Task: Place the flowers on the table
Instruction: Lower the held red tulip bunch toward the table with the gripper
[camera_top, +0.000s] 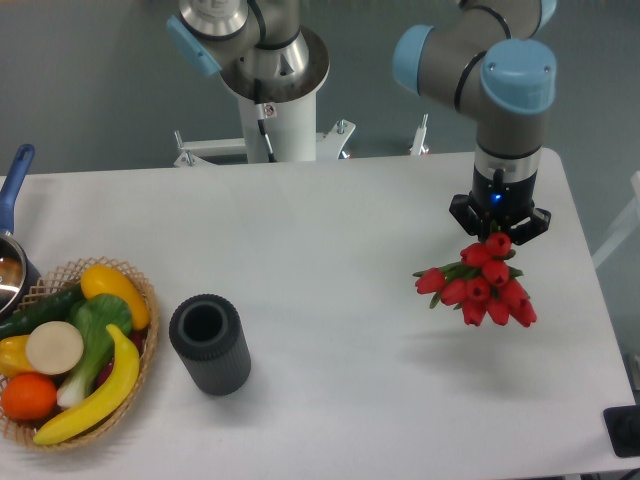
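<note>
The flowers (482, 285), a small bunch of red tulip buds with bits of green, hang under my gripper (498, 236) at the right of the white table (340, 260). The gripper points straight down and is shut on the bunch at its upper end. The buds fan out down and to the left. A faint shadow lies on the tabletop below them, so the bunch is held above the surface. The stems are mostly hidden by the gripper and the buds.
A dark grey ribbed cylinder cup (209, 343) stands left of centre. A woven basket (139, 352) with fruit and vegetables sits at the left front. A pot with a blue handle (14, 190) is at the left edge. The robot base (275, 90) stands behind.
</note>
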